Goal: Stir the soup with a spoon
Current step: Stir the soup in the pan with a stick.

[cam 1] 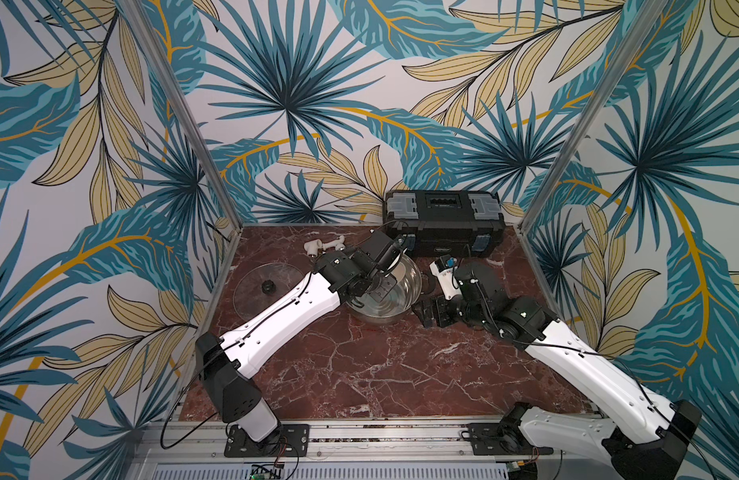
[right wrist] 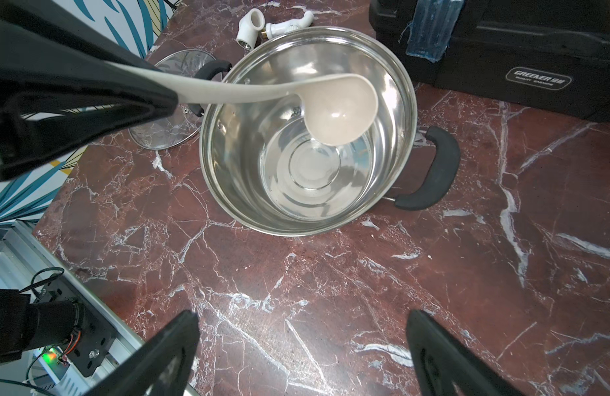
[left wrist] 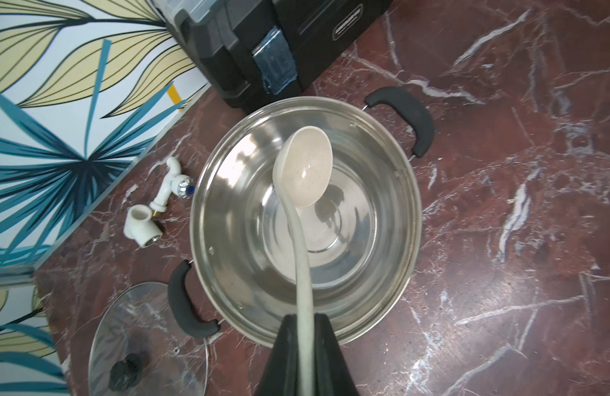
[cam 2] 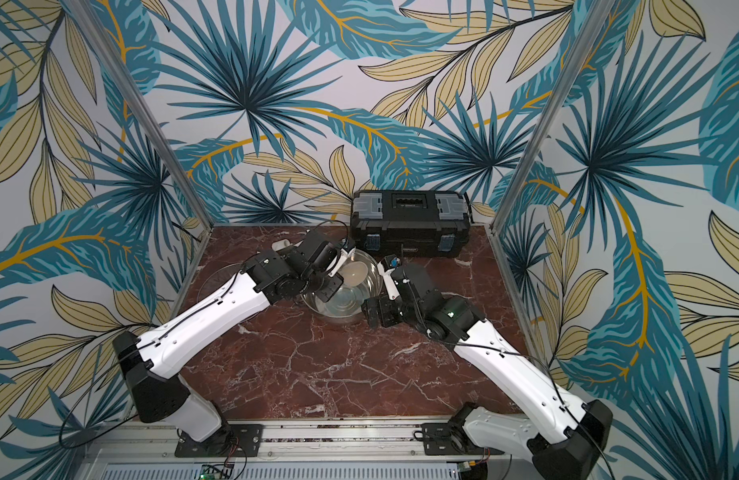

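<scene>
Quick status from my end. My left gripper [left wrist: 305,317] is clamped tight on the spoon [left wrist: 303,168], fingers pinching the far end of its long handle. The rest of the handle runs out over the steel pot [left wrist: 235,205], and the cream bowl end hangs inside the pot's opening, toward the side nearest the toolbox [cam 1: 442,224]. In the left wrist view the spoon throws a shadow on the pot floor, so afaict it's up off the bottom. There might be a little clear liquid down there, but w/ all the reflections I can't really tell.

My right gripper [right wrist: 301,319] is spread wide w/ nothing between the fingers. It sits high over the bare marble table [right wrist: 296,274], just beside the pot on the side w/ the black handle [right wrist: 434,171].

Other stuff: the glass lid [cam 1: 272,278] w/ its black knob lies flat on the table, right next to the pot's other handle. A white pipe fitting [left wrist: 142,226] and a small white tap [left wrist: 169,181] lie together by the back wall, near the pot but not touching it. The toolbox is shut, against the back wall behind the pot.
</scene>
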Tool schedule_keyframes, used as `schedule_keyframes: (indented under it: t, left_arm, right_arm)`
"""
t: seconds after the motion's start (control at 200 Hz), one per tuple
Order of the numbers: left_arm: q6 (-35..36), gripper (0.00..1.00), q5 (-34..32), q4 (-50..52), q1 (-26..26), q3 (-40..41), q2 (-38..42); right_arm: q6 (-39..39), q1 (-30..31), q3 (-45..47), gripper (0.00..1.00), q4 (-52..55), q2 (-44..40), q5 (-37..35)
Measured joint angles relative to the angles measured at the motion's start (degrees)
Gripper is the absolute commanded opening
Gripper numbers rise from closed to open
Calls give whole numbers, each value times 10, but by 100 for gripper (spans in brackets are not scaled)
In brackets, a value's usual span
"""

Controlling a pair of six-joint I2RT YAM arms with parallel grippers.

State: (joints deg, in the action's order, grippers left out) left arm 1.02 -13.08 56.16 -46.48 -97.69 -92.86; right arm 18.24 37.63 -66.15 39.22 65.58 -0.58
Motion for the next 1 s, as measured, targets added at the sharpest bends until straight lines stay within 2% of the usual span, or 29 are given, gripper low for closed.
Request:
schedule_keyframes:
  t: [0.235,0.376,0.736,0.997]
  left_arm:
    - [-14,0,55,19,-3,24,5]
    - [-25,0,61,53,-2,47,31]
    - [-26,0,-46,127,24,52,54]
    - [-14,0,-91,106,28,47,14]
  right_arm:
    - [0,0,-9,99,-3,14,5]
    - [2,1,-12,100,-4,14,9]
    - [2,6,-12,99,-5,14,11]
    - [2,6,-12,100,-10,14,11]
